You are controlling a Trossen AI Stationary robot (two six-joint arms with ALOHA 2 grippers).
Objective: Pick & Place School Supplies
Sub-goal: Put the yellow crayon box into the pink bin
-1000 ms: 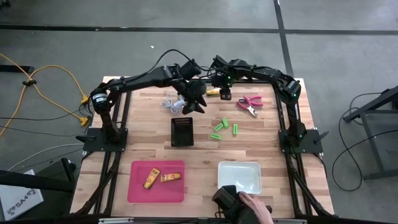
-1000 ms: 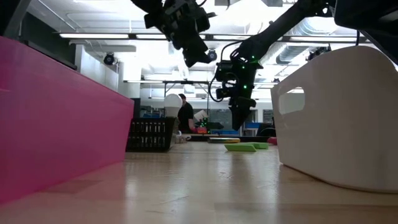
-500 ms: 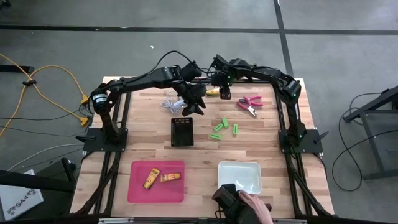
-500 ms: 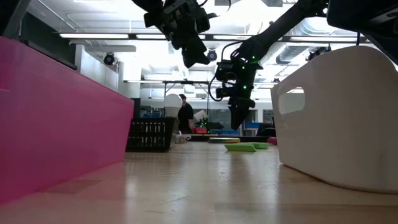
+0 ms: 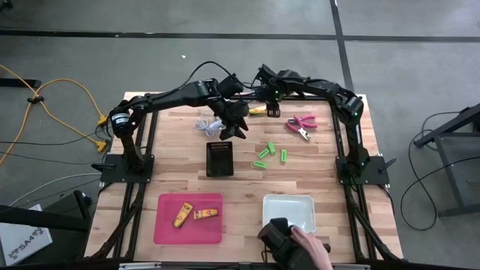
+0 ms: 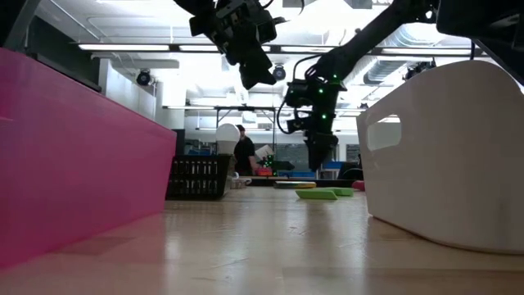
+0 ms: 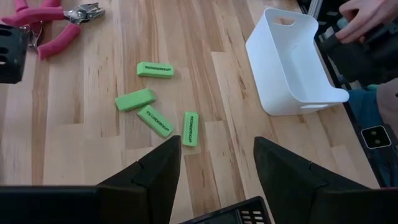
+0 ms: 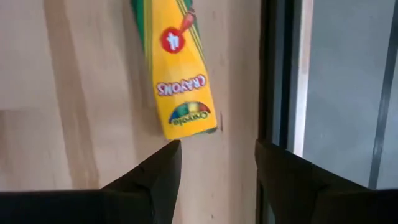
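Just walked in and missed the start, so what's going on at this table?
The right gripper, fingers open, hovers over a yellow crayon box at the table's far edge, not yet gripping it. The left gripper, also open, hangs above the table near the green erasers. Two crayon boxes already lie in the pink tray; the white bin holds nothing visible.

This is a robotics lab or workshop. A slatted wooden table on a dark metal frame stands on a bare grey concrete floor crossed by dark seams. At nine o'clock from the table, yellow cables trail over the floor. Across the table, the room shows long ceiling strip lights, exposed ducts, and a person standing among cluttered benches far back.
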